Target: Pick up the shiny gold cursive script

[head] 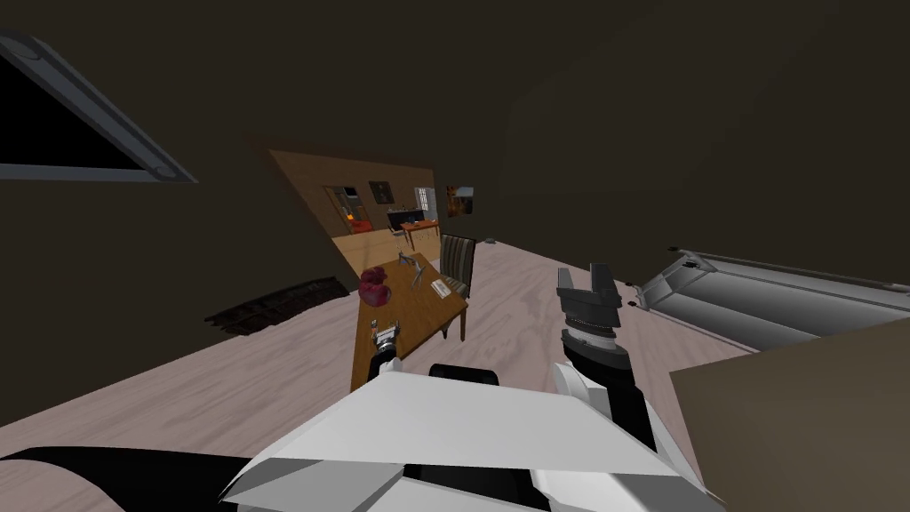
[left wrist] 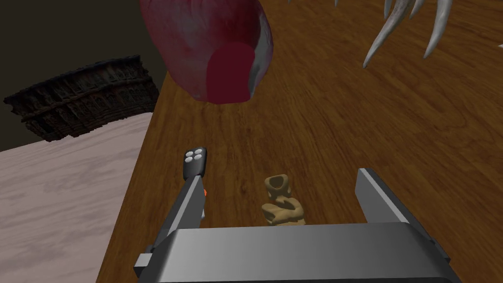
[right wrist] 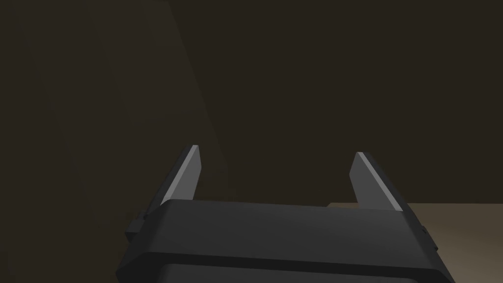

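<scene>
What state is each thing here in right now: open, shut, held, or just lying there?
gold script, lying on the wooden table, not gripped.
left gripper, open, one finger on each side of the gold script, touching neither side.
right gripper, open, holding nothing.
dark red rounded thing, resting on the wooden table.
chair, upright at the wooden table.

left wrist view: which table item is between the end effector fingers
The small tan looped piece, right between the fingers of the open left end effector. The dark fob lies beyond one fingertip; the red lump and pale prongs lie farther off.
</scene>
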Tool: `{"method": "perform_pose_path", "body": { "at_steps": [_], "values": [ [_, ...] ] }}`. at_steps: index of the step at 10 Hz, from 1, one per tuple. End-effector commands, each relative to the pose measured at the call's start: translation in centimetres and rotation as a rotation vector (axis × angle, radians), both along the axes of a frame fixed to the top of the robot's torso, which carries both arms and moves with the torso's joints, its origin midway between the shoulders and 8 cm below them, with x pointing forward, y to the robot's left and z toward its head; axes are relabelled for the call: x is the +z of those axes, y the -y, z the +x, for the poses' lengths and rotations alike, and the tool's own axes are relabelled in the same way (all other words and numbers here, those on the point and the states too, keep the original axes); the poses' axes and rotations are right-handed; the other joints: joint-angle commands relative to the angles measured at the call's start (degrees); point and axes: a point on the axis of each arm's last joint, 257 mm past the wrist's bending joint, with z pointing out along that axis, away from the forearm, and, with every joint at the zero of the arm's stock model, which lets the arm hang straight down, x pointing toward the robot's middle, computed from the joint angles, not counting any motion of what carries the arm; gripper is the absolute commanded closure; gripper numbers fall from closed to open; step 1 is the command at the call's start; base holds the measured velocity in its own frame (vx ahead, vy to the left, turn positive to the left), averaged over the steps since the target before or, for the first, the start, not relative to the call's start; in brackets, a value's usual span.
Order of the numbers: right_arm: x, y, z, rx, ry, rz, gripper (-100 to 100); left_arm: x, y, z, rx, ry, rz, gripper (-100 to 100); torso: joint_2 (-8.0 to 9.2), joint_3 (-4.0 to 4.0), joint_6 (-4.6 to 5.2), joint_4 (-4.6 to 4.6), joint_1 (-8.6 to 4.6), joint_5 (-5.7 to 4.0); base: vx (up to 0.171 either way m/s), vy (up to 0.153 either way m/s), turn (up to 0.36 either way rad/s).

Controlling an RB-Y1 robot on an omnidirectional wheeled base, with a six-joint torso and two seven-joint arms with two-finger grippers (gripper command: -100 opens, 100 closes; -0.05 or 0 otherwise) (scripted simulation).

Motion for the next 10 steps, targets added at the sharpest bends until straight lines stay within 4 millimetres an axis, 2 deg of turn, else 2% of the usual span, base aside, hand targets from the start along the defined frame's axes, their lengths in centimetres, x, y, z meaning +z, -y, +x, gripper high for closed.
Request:
{"method": "perform_pose_path", "body": {
  "at_steps": [1,2,5,8,10],
  "values": [
    [0.0,0.0,0.0,0.000,0.000,0.000,0,-0.7,-0.2,-0.3,0.015,-0.007,-0.021,-100,0.00,0.00,0.00,0.00,0.00,0.00,-0.005,0.007,-0.059],
    [0.0,0.0,0.0,0.000,0.000,0.000,0,-1.9,-0.4,-1.1,0.041,-0.015,-0.055,-100,-0.01,-0.01,-0.01,0.00,0.00,0.00,-0.004,0.004,-0.106],
    [0.0,0.0,0.0,0.000,0.000,0.000,0,-3.5,-0.6,-2.3,0.087,-0.019,-0.111,-100,-0.01,0.00,-0.02,0.00,0.01,0.00,-0.005,0.008,-0.078],
    [0.0,0.0,0.0,0.000,0.000,0.000,0,-6.4,-0.6,-5.0,0.162,-0.045,-0.195,-100,-0.01,0.00,0.00,0.00,0.01,0.00,-0.005,0.011,-0.130],
    [0.0,0.0,0.0,0.000,0.000,0.000,0,-6.3,-0.6,-5.0,0.159,-0.046,-0.193,-100,0.00,0.00,-0.03,0.00,0.01,0.00,-0.002,0.004,-0.013]
  ]
}}
